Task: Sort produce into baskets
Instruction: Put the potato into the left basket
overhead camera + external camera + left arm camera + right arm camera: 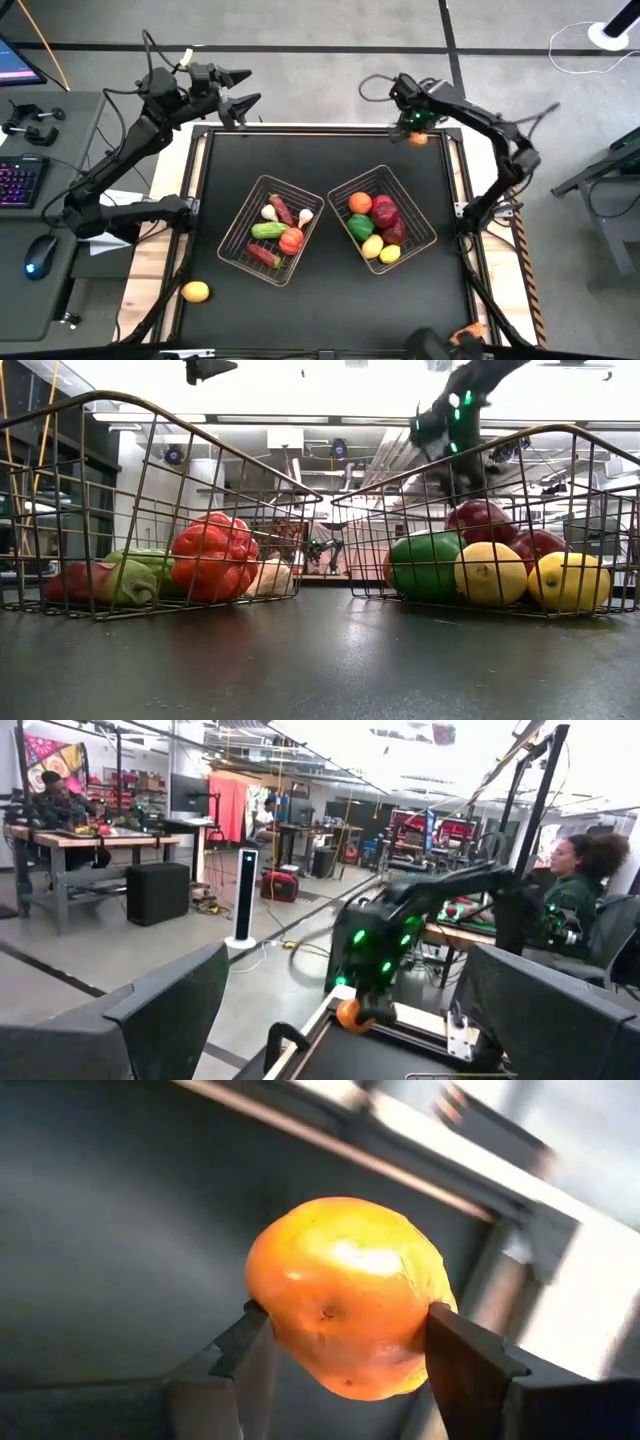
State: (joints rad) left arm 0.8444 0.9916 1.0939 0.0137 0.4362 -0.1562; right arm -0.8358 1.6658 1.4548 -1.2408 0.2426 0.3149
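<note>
right wrist view shows right end effector point(345, 1355) pinching orange fruit point(345, 1295).

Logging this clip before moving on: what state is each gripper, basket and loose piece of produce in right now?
Right gripper: fingers touching both sides of the orange fruit at the table's far edge.
Left gripper: open, empty, raised at the far left corner.
Left basket: upright, holding vegetables.
Right basket: upright, holding fruits.
Yellow-orange fruit: loose on the table's near left edge, untouched.
</note>
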